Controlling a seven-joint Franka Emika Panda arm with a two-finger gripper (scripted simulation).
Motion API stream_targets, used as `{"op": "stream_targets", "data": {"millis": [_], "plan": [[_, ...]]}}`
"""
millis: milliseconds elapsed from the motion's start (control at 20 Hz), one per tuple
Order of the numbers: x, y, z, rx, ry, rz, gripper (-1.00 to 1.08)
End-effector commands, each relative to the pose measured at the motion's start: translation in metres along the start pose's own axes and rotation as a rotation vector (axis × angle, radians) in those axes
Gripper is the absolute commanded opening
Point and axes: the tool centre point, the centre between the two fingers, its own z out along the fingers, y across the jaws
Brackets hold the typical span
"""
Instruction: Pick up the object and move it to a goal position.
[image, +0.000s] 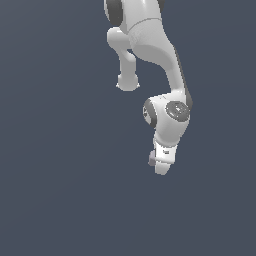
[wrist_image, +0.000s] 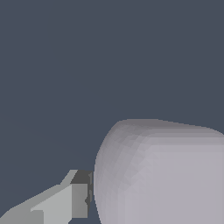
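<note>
Against one of the fingers (wrist_image: 65, 203), rounded lilac-grey object (wrist_image: 162, 175) (matte)

Glossy white rounded arm (image: 160, 55); dark grey joint caps; white pincer (image: 161, 167).

no text, label or number can be read on anything here.

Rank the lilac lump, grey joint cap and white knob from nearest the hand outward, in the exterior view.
1. lilac lump, against the hand, exterior view's left.
2. grey joint cap, above.
3. white knob, higher, further left.
</note>
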Motion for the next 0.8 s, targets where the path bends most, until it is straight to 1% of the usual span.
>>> {"op": "stream_targets", "data": {"millis": [0, 150, 350, 550, 750], "plan": [[0.026, 0.000, -0.002, 0.000, 0.000, 0.002, -1.00], [0.050, 0.001, -0.003, 0.000, 0.000, 0.002, -1.00], [0.071, 0.002, -0.004, 0.000, 0.000, 0.002, -1.00], [0.082, 0.003, -0.004, 0.000, 0.000, 0.002, -1.00], [0.085, 0.003, -0.005, 0.000, 0.000, 0.002, -1.00]]}}
